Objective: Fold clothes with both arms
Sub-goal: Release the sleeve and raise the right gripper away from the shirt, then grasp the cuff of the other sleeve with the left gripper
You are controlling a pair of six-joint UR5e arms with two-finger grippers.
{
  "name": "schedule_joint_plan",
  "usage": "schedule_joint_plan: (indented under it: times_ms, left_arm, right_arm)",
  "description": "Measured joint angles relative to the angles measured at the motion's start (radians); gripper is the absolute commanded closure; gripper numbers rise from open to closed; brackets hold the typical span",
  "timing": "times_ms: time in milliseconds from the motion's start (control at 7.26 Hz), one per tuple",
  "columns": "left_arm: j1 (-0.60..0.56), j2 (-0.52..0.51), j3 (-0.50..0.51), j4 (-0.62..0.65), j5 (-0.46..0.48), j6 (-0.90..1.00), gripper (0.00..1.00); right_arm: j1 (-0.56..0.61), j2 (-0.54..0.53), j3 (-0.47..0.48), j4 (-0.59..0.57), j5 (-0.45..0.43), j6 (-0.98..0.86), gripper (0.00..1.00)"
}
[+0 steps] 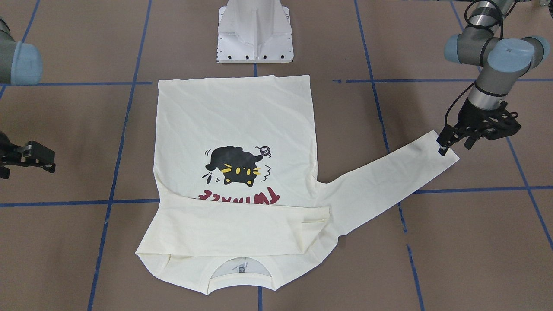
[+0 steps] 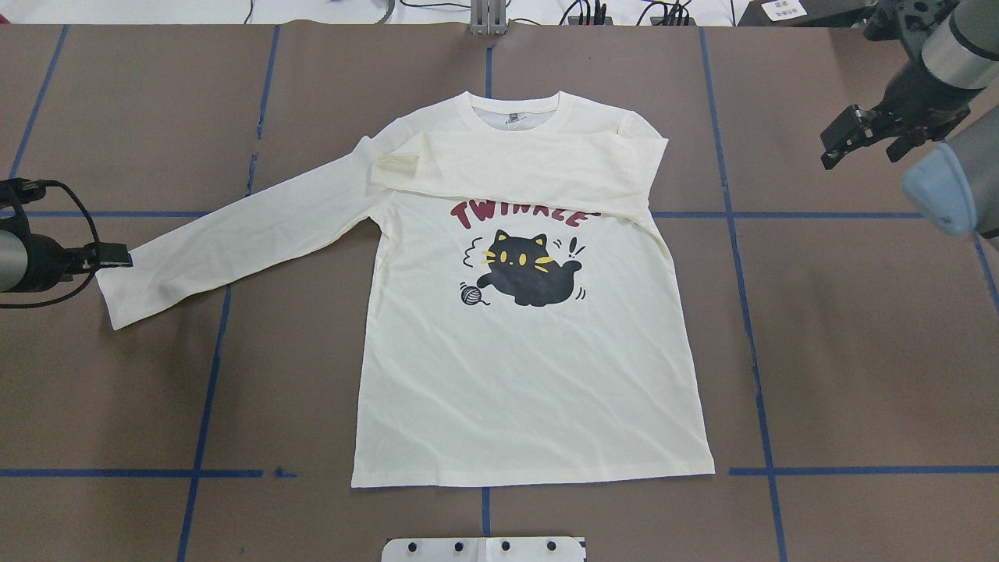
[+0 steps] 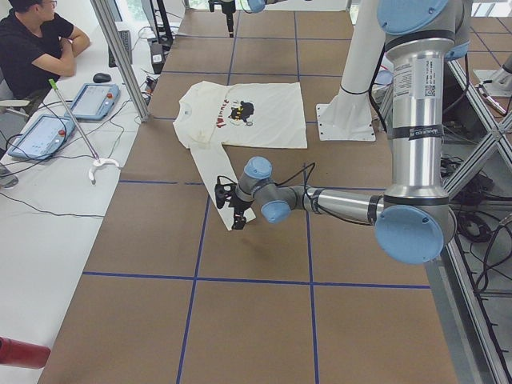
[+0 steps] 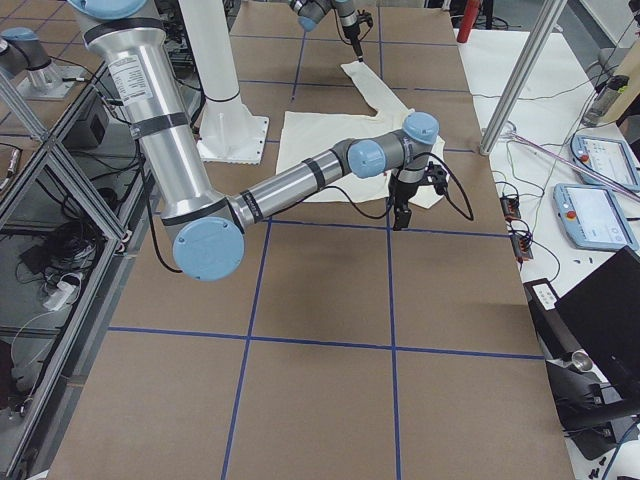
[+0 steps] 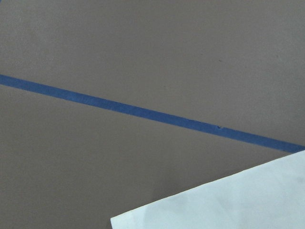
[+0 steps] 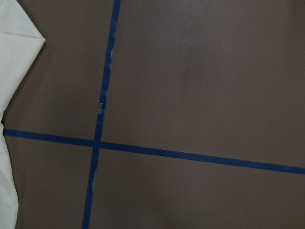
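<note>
The cream long-sleeved T-shirt (image 2: pixel 531 375) lies flat and print side up, its black cat (image 2: pixel 527 273) and red lettering showing. One sleeve (image 2: pixel 531 168) is folded across the chest, just under the collar. The other sleeve (image 2: pixel 250 234) stretches out flat toward my left arm. My left gripper (image 1: pixel 454 147) hovers at that sleeve's cuff (image 1: pixel 436 147), looks open and holds nothing. The left wrist view shows only a corner of cloth (image 5: pixel 238 205) lying on the table. My right gripper (image 2: pixel 861 154) stands open and empty over bare table, well off the shirt's side.
The brown table (image 2: pixel 858 351) is crossed by blue tape lines. The white pedestal base (image 1: pixel 255 34) stands just behind the shirt's hem. A person (image 3: pixel 36 48) sits at a side desk with tablets (image 3: pixel 88 100) beyond the collar end. Metal posts (image 4: pixel 520 70) stand there.
</note>
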State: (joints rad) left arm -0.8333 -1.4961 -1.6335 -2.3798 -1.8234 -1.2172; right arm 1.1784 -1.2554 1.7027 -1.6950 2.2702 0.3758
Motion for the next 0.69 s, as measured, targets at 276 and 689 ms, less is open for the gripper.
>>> schedule_joint_plan:
  times_ms: [276,689]
  left_arm:
    - [0.027,0.006,0.006,0.002,0.014,-0.002,0.00]
    - [0.050,0.007,0.009,0.005,0.031,-0.004,0.12]
  right_arm:
    - [0.017,-0.028,0.001,0.000,0.003,-0.032,0.00]
    - [0.020,-0.036,0.002,0.000,0.004,-0.034,0.00]
